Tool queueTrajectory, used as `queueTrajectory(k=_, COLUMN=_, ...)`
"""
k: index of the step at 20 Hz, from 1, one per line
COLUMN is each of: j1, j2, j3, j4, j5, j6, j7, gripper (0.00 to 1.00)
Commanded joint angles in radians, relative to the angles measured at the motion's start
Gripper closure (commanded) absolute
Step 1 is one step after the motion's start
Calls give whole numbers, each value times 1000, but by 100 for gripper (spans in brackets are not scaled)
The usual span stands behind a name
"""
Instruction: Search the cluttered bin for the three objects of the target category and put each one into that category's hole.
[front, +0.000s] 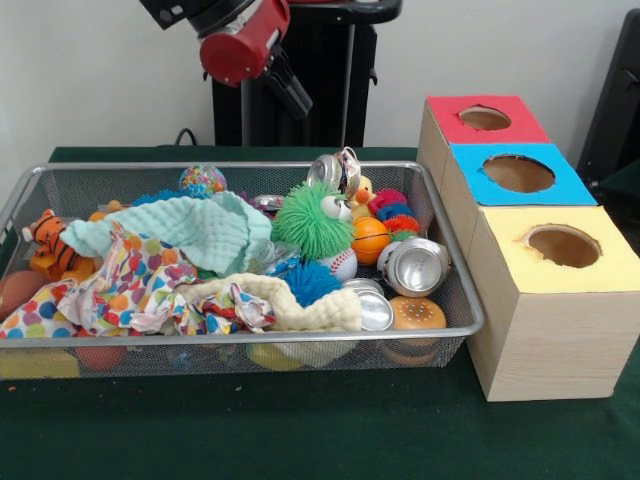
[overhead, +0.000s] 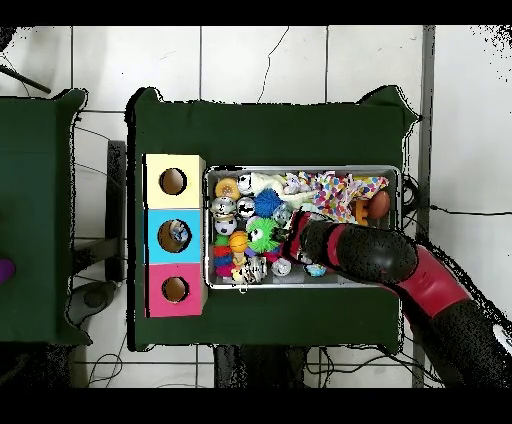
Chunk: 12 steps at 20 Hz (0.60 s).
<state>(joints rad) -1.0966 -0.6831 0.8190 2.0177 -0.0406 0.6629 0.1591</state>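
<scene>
While the arm (overhead: 400, 268) reaches over the wire bin (front: 455, 290) of toys, its end effector's state cannot be told.

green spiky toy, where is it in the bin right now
In the front view the green spiky toy sits mid-bin, right of the mint cloth and left of the orange ball.

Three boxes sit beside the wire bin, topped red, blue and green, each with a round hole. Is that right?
Not quite. The third box is topped yellow, not green, as the front view shows. The red box and blue box beside the wire bin are as stated, each with a round hole.
</scene>
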Motion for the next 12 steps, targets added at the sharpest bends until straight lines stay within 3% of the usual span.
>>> queueTrajectory(k=1, j1=1, j2=112, j3=-78, j4=-80, j5=-32, j6=-61, j7=169, gripper=100)
queueTrajectory(k=12, j1=-30, j2=205, j3=-81, j4=-106, j5=-64, j6=-83, j7=124, gripper=100)
